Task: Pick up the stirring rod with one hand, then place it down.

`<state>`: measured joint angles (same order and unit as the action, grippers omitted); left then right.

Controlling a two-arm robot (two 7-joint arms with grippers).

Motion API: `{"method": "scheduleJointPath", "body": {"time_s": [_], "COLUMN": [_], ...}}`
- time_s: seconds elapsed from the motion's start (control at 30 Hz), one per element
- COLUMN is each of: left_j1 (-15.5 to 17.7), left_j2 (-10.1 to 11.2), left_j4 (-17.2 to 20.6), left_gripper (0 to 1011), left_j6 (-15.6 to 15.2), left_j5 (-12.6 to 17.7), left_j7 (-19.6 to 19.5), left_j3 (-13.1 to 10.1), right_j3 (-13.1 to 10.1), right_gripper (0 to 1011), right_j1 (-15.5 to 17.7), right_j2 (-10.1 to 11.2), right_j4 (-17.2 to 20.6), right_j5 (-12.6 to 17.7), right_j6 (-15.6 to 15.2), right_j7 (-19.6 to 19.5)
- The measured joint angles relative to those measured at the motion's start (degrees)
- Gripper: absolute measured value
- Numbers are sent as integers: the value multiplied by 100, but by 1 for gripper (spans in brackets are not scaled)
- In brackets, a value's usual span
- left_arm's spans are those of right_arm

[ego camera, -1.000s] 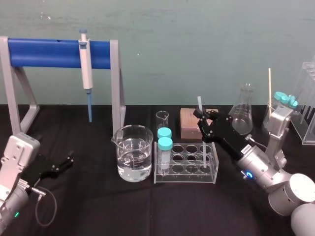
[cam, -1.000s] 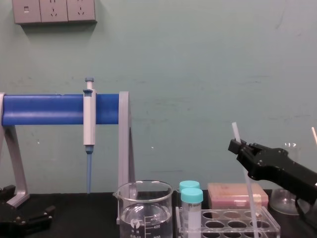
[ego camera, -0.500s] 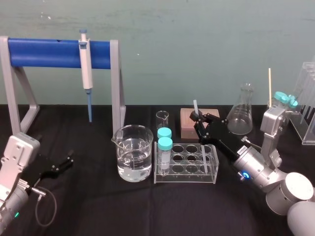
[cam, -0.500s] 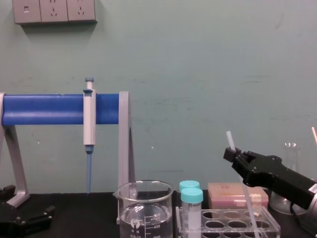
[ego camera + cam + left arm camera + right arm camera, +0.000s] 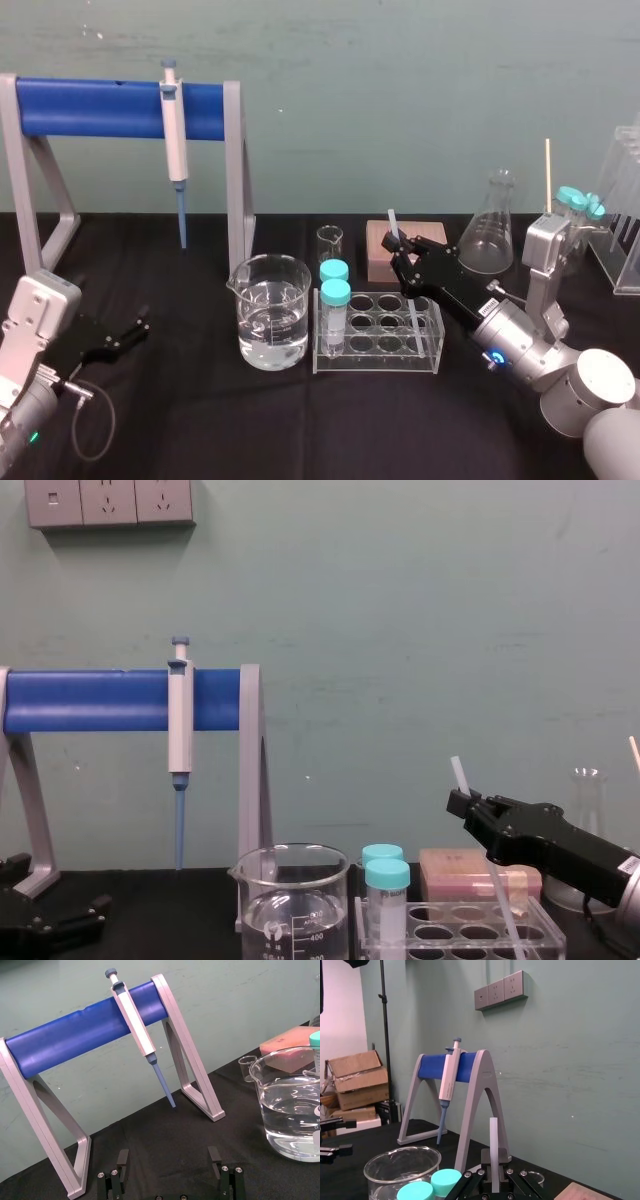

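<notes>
Nearest us, at the front left of the black-covered table [image 5: 200,420], the left end effector [image 5: 135,332] lies parked, its fingers spread wide. Farther in, at mid-table, we find a beaker [image 5: 270,310] of water just beside a clear tube rack [image 5: 375,362] with two blue-capped tubes [image 5: 334,292] at its left end. Over the rack's right side the right end effector [image 5: 403,252] is clamped on the stirring rod [image 5: 394,224], which leans slightly, its top poking out above the fingers and its lower end down in one of the right-hand cells; we cannot tell whether the tip touches the bottom. We judge this the setting-down step: it calls for a slow, straight descent until the tip is seated, then a gentle release so the rod settles against the cell's rim without knocking the capped tubes or the beaker. Behind stand a pinkish block [image 5: 380,255] and a flask [image 5: 490,235], and to the left a blue stand [image 5: 90,108] carrying a pipette [image 5: 174,140]. Beyond is a green wall with sockets [image 5: 108,502]; cardboard boxes [image 5: 357,1080] sit in a far corner.
</notes>
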<state>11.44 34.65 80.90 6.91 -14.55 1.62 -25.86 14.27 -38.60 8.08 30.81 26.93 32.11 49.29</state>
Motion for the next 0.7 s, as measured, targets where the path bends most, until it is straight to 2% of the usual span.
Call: {"method": "scheduleJointPath", "body": {"time_s": [0.5,0.63,0.7], "left_j1": [-1,0,0], "left_j2": [0,0,0], "left_j4": [0,0,0], "left_gripper": [1000,1000,1000], "left_j6": [0,0,0], "left_j5": [0,0,0], "left_j7": [0,0,0], "left_j3": [0,0,0], "right_j3": [0,0,0], "right_gripper": [81,159,236], "right_j1": [2,1,1], "right_j2": [1,1,1], "right_j4": [-1,-3,-4], "right_j5": [9,10,12], "right_j6": [11,13,14], "right_j7": [1,2,3]}}
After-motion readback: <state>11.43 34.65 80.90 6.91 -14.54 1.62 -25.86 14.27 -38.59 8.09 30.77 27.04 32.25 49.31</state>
